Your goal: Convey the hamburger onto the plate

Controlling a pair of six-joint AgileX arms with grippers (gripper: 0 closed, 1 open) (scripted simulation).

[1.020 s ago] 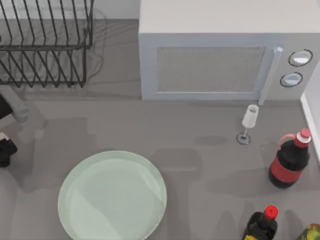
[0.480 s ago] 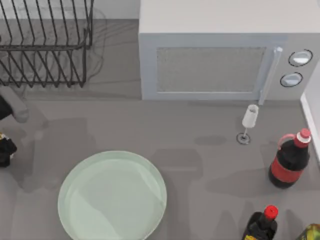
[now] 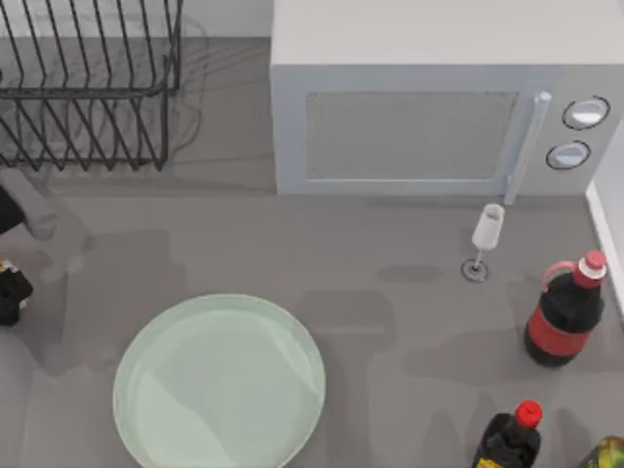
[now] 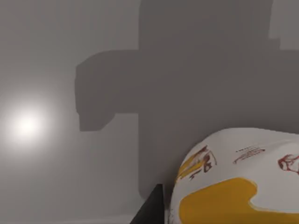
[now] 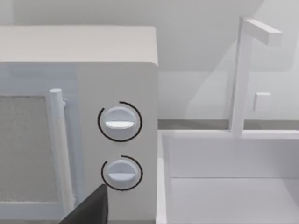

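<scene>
The hamburger (image 4: 233, 182), a rounded lump in white wrapping with yellow patches and red marks, sits large and close in the left wrist view, above the grey table. One dark finger (image 4: 152, 210) rests against its edge. My left gripper (image 3: 8, 291) is at the far left edge of the top view, shut on the hamburger, left of the plate and apart from it. The plate (image 3: 219, 385), a wide pale mint-green dish, lies at the front left with nothing on it. My right arm is parked near the microwave's knobs, with one dark finger (image 5: 88, 210) showing in the right wrist view.
A microwave (image 3: 419, 127) stands at the back, with a wire dish rack (image 3: 88, 88) at the back left. A small wine glass (image 3: 485, 239) and two red-capped bottles (image 3: 564, 317) (image 3: 509, 439) stand at the right. A white sink (image 5: 233, 186) lies beside the microwave.
My left gripper has edged slightly further toward the left edge of the top view. Everything else on the table stays put.
</scene>
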